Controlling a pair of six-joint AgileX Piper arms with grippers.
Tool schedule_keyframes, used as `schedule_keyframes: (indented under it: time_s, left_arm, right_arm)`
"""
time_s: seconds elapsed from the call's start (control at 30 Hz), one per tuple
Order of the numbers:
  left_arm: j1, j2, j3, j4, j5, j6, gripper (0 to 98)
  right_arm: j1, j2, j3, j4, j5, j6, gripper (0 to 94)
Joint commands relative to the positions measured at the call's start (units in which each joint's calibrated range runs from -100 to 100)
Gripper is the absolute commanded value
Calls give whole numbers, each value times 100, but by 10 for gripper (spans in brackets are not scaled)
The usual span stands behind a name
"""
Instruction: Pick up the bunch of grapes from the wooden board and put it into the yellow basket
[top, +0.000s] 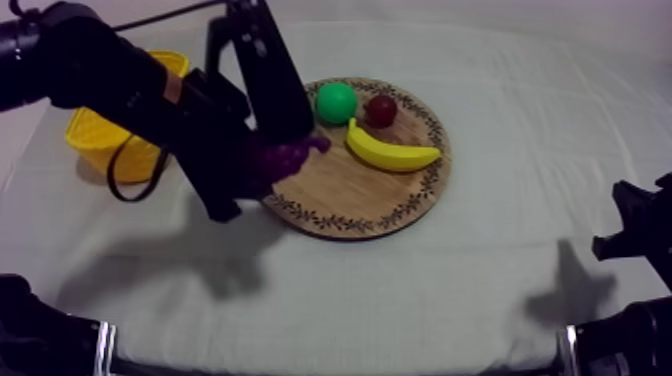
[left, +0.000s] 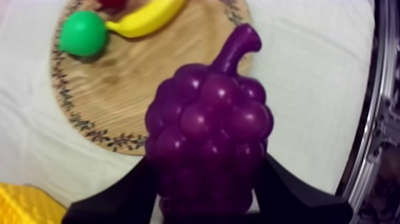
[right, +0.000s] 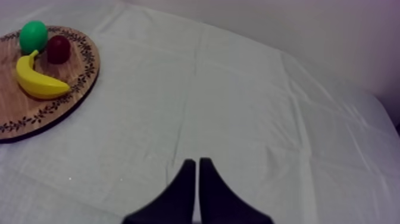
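Observation:
My left gripper is shut on the purple bunch of grapes, holding it above the left rim of the round wooden board. Up close, the grapes sit between my two black fingers, stem pointing toward the board. The yellow basket stands at the back left, partly hidden behind my left arm; a corner of the basket lies just beside the gripper. My right gripper is shut on nothing, low over the cloth at the right side.
On the board lie a banana, a green fruit and a small red fruit. The same banana, green fruit and red fruit lie far from my right gripper. My right arm rests at the right edge.

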Motion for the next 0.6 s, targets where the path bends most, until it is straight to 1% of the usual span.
schedule_keyframes:
  time_s: [0.0, 0.1, 0.3, 0.43, 0.57]
  left_arm:
    - [-248, -117, -46, -1, 3, 31, 394]
    - [-643, -316, -93, 2, 0, 108, 382]
    - [-1584, -683, -43, -24, -1, 224, 368]
    - [-2059, -756, 12, -134, -5, 303, 366]
    - [-2376, -684, -44, -242, -14, 380, 364]
  right_arm:
    - [0, 2, -1, -1, 1, 2, 3]
    - [0, 2, -1, -1, 1, 2, 3]
    - [0, 2, -1, -1, 1, 2, 3]
    - [0, 2, -1, -1, 1, 2, 3]
    - [0, 2, -1, -1, 1, 2, 3]
